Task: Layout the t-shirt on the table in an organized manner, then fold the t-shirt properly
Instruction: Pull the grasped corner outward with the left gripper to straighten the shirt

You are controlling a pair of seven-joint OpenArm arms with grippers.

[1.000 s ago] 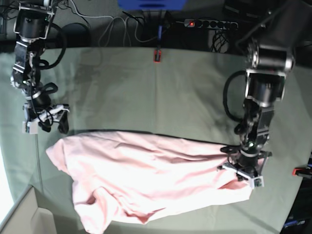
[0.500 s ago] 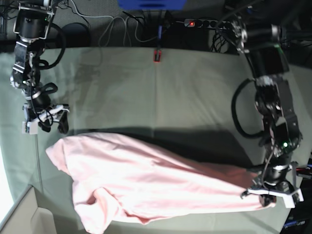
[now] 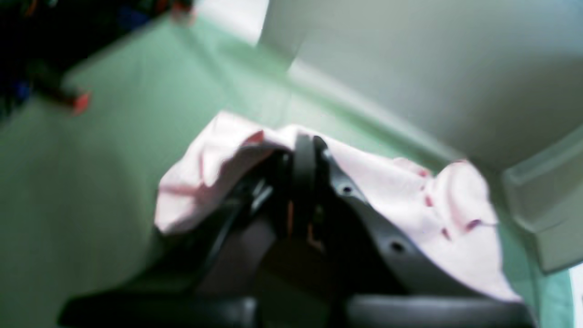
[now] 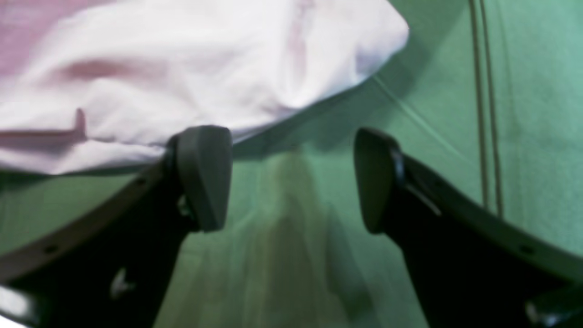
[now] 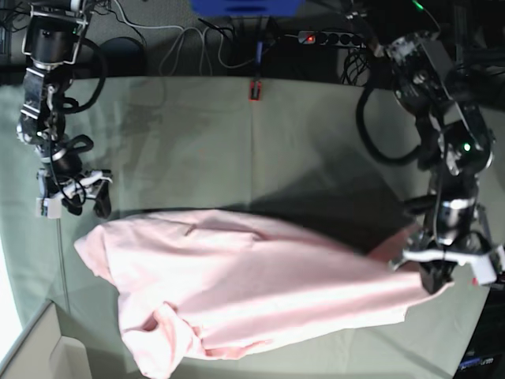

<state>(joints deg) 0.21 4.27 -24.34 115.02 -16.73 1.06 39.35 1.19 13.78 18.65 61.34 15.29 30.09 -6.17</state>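
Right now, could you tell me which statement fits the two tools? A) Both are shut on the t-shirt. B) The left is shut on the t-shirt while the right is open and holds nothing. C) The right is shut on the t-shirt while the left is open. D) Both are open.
B: the left tool pinches the t-shirt at its edge, while the right tool stands open over the table.

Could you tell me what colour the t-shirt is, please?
Pale pink; the t-shirt shows best in the base view.

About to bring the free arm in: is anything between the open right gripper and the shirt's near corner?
Nothing visible. The right gripper hangs open over bare table, beside the shirt corner. The left gripper is shut on the shirt's far end.
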